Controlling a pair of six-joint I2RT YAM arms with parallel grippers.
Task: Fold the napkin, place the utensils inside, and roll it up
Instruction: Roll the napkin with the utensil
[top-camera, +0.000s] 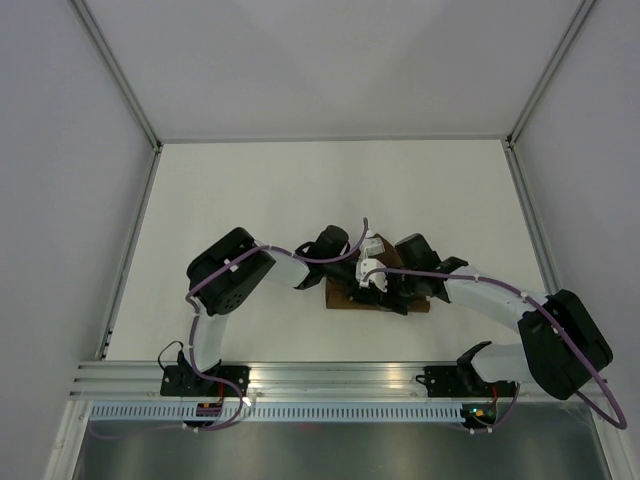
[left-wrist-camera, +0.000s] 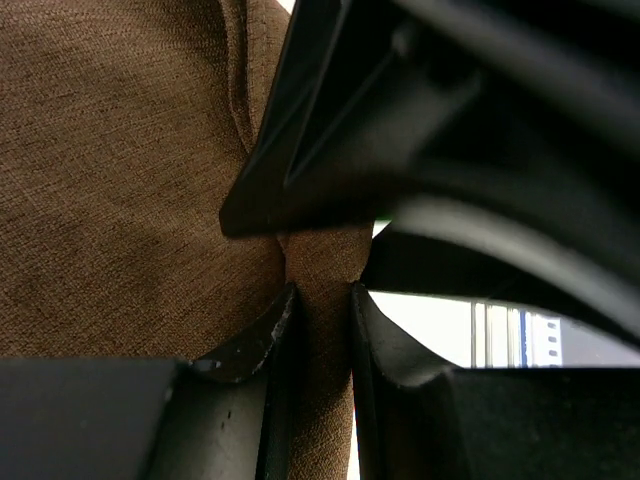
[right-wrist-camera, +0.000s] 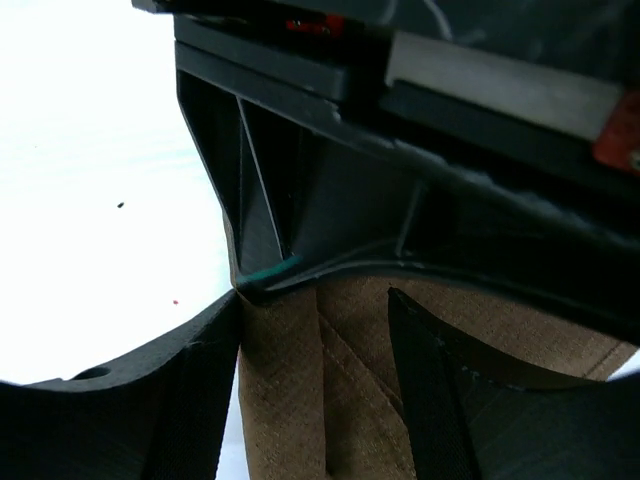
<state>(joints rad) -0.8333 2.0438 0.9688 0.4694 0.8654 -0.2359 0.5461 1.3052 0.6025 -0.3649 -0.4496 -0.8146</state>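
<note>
The napkin lies as a small dark brown folded bundle at the table's middle, mostly hidden under both grippers. In the left wrist view, a ridge of napkin stands pinched between the narrow jaws of my left gripper. My right gripper stands wide, with layered napkin folds between its fingers; one finger is at the cloth's edge and the other over the cloth. From above, the left gripper and right gripper meet tip to tip. The utensils are hidden.
The white table stretches around the bundle, bounded by grey walls and a metal rail at the near edge. The right gripper's black body crowds the left wrist view, and the left gripper's body fills the top of the right wrist view.
</note>
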